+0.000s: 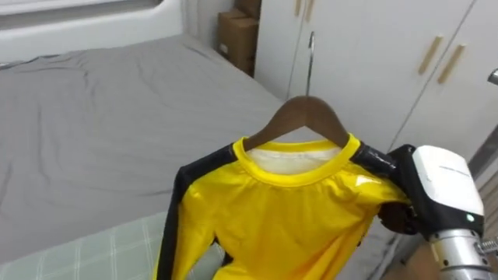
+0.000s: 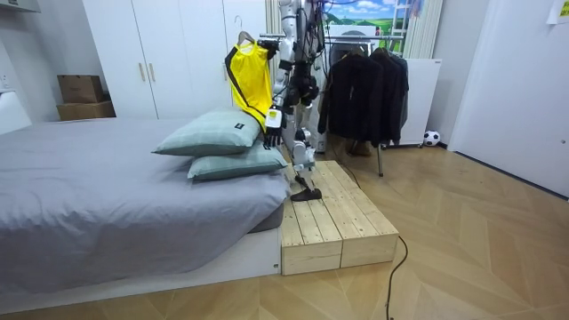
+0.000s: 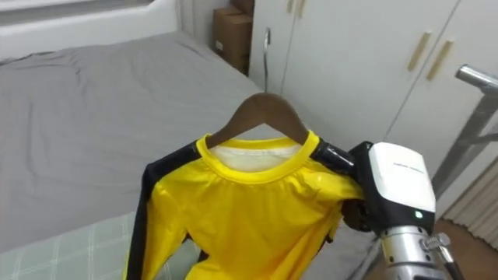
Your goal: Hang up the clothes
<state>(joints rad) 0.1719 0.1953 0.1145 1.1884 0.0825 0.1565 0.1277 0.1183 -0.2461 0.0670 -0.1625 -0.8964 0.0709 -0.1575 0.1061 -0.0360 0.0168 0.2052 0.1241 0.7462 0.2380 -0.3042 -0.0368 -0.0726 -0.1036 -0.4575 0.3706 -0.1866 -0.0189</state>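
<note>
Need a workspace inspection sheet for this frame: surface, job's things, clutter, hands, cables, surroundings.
surface: grey bed with two green pillows at its end; the robot stands on a wooden platform beside it.
job's things: yellow shirt on a wooden hanger, held up, hook on nothing.
clutter: cardboard boxes; football.
hands: right hand grips the shirt's shoulder; left hand hangs low by the pillows.
cables: nothing seen beyond the robot's own.
surroundings: white wardrobe; clothes rack with dark garments.
</note>
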